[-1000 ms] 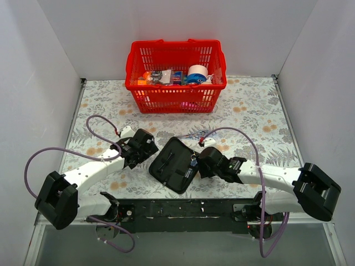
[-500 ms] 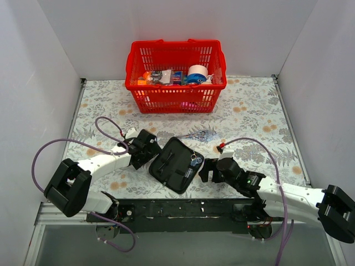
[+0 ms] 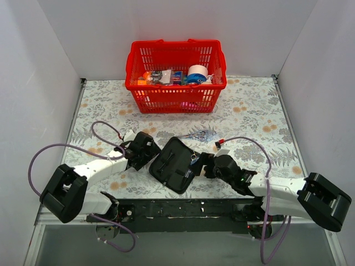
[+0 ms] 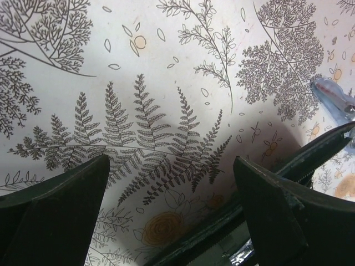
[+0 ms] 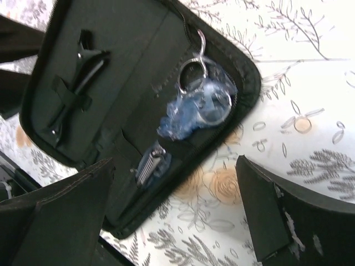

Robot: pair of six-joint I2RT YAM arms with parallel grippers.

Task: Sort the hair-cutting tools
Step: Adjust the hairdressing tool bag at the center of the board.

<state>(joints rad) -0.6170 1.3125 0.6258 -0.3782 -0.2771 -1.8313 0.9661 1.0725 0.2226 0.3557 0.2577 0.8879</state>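
Note:
An open flat black pouch (image 3: 173, 164) lies on the floral table between my arms. One pair of silver scissors partly wrapped in pale blue plastic (image 5: 202, 102) rests inside it near its right edge, beside a black clip (image 5: 75, 86) held under a strap and a small toothed metal piece (image 5: 148, 166). Another pair of scissors (image 3: 195, 134) lies on the table just beyond the pouch. My right gripper (image 3: 203, 164) stands open and empty at the pouch's right edge. My left gripper (image 3: 153, 152) is open and empty at its left edge, with the pouch rim (image 4: 310, 155) by its right finger.
A red plastic basket (image 3: 176, 95) with tape and other items stands at the back centre. White walls close in the left, right and back sides. The black base bar (image 3: 183, 210) runs along the near edge.
My right gripper opened, left the blue-wrapped scissors in the pouch, and shifted only slightly. The left gripper shifted only slightly beside the pouch.

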